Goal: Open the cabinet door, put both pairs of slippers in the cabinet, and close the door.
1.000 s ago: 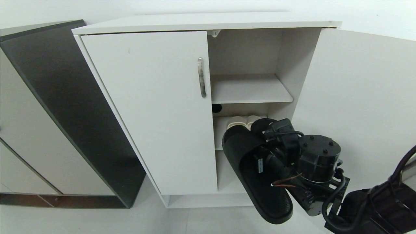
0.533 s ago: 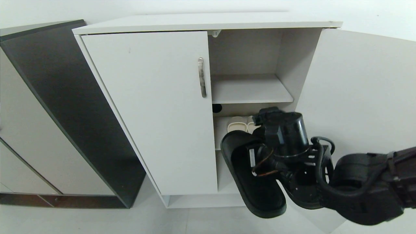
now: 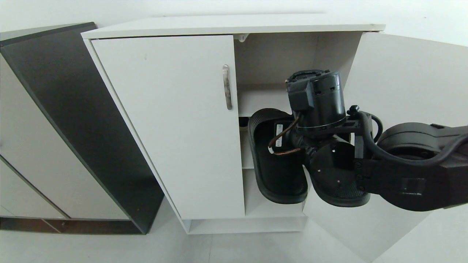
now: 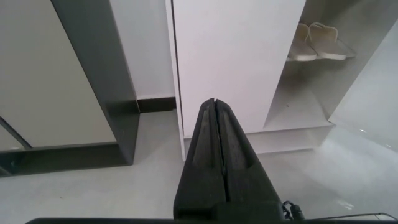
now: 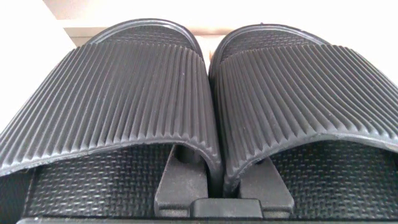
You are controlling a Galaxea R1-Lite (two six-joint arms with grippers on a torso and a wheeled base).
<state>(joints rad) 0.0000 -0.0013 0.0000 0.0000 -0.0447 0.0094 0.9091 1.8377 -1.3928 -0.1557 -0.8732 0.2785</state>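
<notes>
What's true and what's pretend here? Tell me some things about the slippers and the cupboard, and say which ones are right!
1. The right end effector holds both black slippers. True.
2. The left door is open. False: it is shut; the right door is the open one.
3. A pair of white slippers sits inside the cabinet. True.
4. The left end effector carries a slipper. False: it is shut with nothing in it.

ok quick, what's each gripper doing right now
left gripper: shut, holding nothing
right gripper: shut on the black slippers
</notes>
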